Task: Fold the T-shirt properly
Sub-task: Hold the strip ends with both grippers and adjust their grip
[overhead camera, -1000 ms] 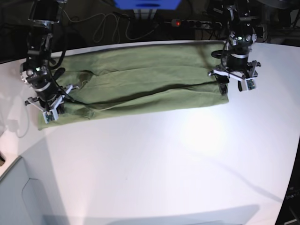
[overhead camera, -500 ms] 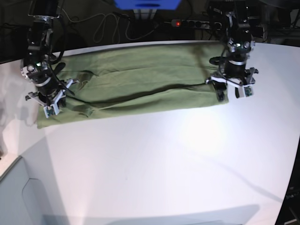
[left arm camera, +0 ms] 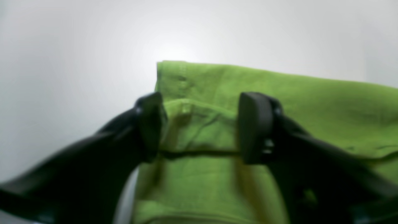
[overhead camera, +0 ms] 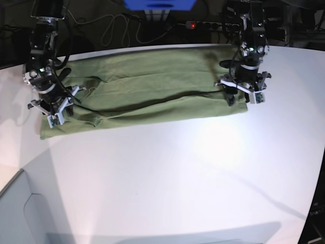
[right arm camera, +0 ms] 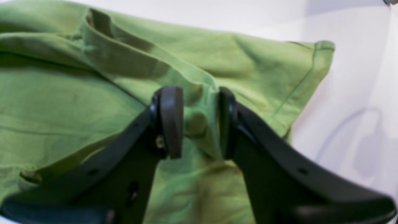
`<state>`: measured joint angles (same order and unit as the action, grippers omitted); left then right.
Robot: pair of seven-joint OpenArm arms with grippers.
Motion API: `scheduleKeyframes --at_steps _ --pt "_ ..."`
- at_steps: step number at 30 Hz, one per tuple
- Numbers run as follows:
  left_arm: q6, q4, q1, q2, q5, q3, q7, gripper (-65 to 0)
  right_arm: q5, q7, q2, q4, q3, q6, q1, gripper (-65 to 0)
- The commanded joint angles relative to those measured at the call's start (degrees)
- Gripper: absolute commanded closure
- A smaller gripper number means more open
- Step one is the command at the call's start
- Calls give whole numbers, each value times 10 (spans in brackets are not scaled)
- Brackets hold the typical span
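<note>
A white bench (overhead camera: 167,173) carries the T-shirt (overhead camera: 152,89), which lies along the far side as a long horizontal band, folded lengthwise, with a dark fold line running across its middle. Behind the bench, in the base view, a power strip with a red indicator light (overhead camera: 203,25) and loose cables (overhead camera: 109,28) lie against a dark background, and a blue object (overhead camera: 160,4) sits at the top edge. The bench surface in front of the garment is bare and brightly lit. The right arm stands at the left of the base view, its wrist pointing down over the sleeve end of the garment; the right gripper (right arm camera: 196,121) has its jaws set narrow, straddling a raised ridge of green fabric. Whether the pads actually press the ridge cannot be told from the blurred wrist view. The sleeve hem (right arm camera: 321,46) lies just beyond the jaws, next to bare bench. The left arm stands at the right of the base view, also pointing down, over the opposite end of the garment. The left gripper (left arm camera: 199,127) has its jaws apart, one finger (left arm camera: 150,124) near the cloth's side edge and the other over the fabric, with a folded layer edge lying between them, not gripped.
</note>
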<state>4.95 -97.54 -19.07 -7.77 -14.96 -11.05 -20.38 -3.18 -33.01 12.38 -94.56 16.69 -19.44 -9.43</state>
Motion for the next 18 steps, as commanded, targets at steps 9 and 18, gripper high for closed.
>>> scheduleKeyframes --at_steps 9,18 --pt "-1 -10 -3 -3 0 -7 13 0 4 11 7 -24 2 -6 6 -173" --pt "0 -14 -29 -3 0 -7 16 0 4 9 6 -82 1 -6 -17 -148"
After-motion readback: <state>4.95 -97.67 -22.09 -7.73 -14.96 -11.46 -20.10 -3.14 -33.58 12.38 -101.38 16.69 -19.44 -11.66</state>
